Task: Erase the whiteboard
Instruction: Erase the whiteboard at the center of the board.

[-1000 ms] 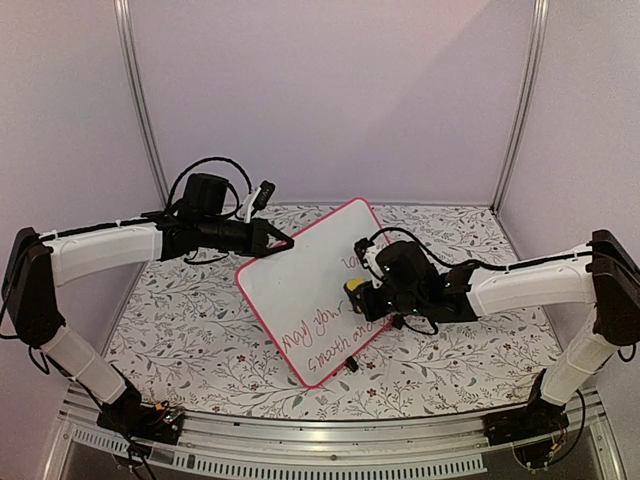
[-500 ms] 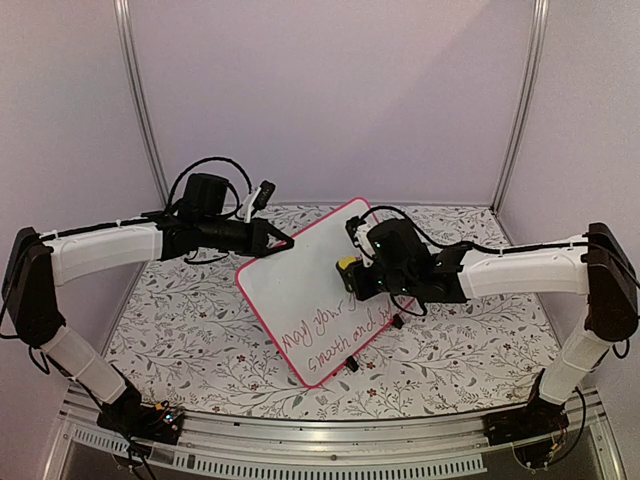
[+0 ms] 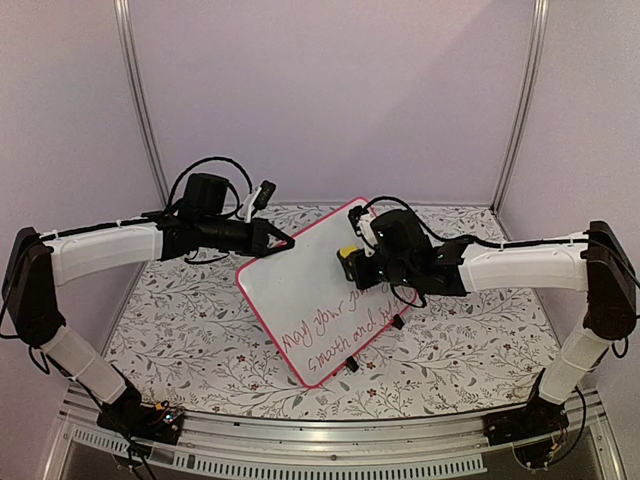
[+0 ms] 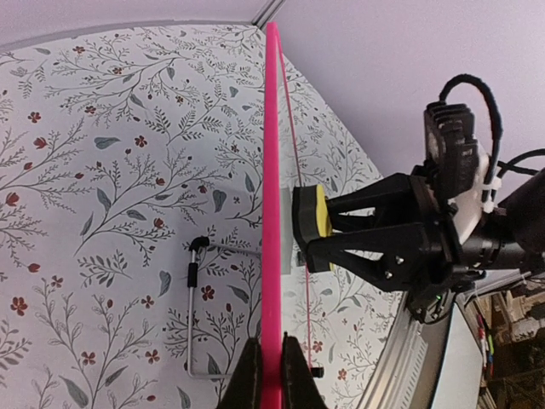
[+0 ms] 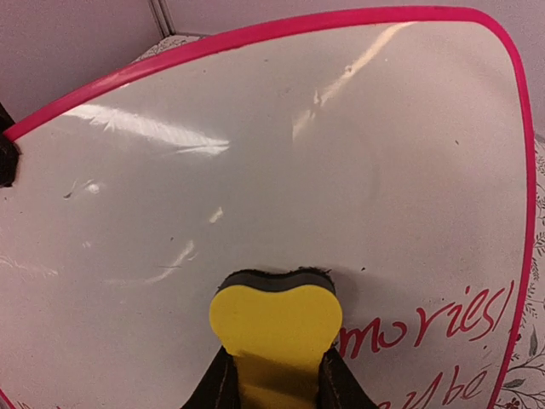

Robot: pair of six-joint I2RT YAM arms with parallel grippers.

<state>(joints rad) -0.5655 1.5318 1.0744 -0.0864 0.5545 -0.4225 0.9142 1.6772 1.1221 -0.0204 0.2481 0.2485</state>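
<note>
The whiteboard (image 3: 310,290), white with a pink-red frame, stands tilted on the table with red handwriting across its lower part. My left gripper (image 3: 288,243) is shut on its upper left edge; in the left wrist view the pink frame (image 4: 272,213) runs between my fingertips (image 4: 272,375). My right gripper (image 3: 352,262) is shut on a yellow block eraser (image 3: 347,253) and presses its dark felt face against the board's upper middle. In the right wrist view the eraser (image 5: 274,328) sits on the white surface (image 5: 255,153) just left of the red writing (image 5: 426,328).
The table (image 3: 180,330) has a floral cloth. The board's wire stand (image 4: 197,315) with black clip feet shows behind it in the left wrist view. Two black feet rest at the board's lower edge. Grey walls enclose the back and sides.
My right gripper has slid the eraser up and to the left across the board, from beside the writing to the upper middle. The left arm and board have stayed still.
</note>
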